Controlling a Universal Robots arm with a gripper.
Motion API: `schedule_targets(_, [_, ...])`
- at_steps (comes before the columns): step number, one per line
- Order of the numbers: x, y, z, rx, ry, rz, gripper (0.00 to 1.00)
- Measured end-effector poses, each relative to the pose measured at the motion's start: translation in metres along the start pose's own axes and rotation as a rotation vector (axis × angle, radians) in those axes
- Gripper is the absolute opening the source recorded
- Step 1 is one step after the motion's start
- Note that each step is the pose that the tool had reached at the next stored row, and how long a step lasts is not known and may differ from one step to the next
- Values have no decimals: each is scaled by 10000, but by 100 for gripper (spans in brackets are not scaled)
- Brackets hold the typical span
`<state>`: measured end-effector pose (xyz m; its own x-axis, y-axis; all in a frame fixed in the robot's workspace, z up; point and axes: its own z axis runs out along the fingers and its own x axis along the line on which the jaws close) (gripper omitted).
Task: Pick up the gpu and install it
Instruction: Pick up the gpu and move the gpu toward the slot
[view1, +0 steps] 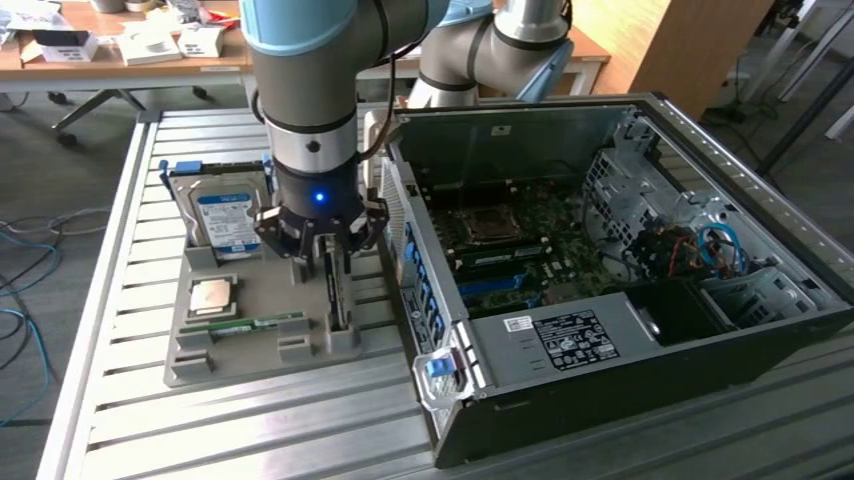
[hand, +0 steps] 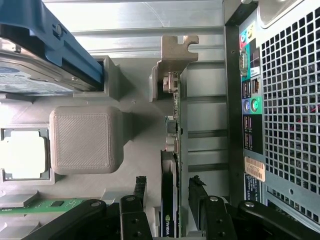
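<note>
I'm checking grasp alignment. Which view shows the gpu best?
The wrist view: the gpu stands on edge, close up, between the fingers of the open gripper. The exterior view shows just a thin dark sliver of it below the gripper.

- Item: gpu (hand: 169, 212), a thin flat card with a dark board, a green logo on its narrow edge and a silvery metal bracket (hand: 182, 145) along one end.
- Pose: upright on its long edge, seated in a slot of the grey holder tray (view1: 254, 350).
- Location, exterior view: at 9 o'clock of the computer case (view1: 534, 425) and at 4 o'clock of the hard drive (view1: 224, 215).
- State: not lifted. The gripper (hand: 167, 182) straddles it, one finger on each face, with a gap on both sides.
</note>
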<state>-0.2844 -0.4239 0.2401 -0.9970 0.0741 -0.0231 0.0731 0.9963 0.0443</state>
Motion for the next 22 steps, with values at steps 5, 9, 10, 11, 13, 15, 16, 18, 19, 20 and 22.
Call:
schedule_targets(5, [0, 1, -7, 0, -2, 1, 47])
schedule_targets(9, [0, 1, -7, 0, -1, 0, 47])
schedule_targets(10, [0, 1, -7, 0, -1, 1, 47])
schedule_targets(11, [0, 1, -7, 0, -1, 1, 45])
schedule_targets(13, [0, 1, -7, 0, -1, 0, 45])
schedule_targets(15, [0, 1, -7, 0, -2, 1, 39])
schedule_targets(16, [0, 0, -7, 1, -1, 1, 39])
schedule_targets(18, [0, -12, -9, 2, 1, 1, 39])
schedule_targets(19, [-1, -17, -8, 1, -1, 1, 39])
schedule_targets(20, [-1, -17, -8, 0, -1, 2, 39])
schedule_targets(22, [-1, -19, -5, 3, -3, 2, 39])
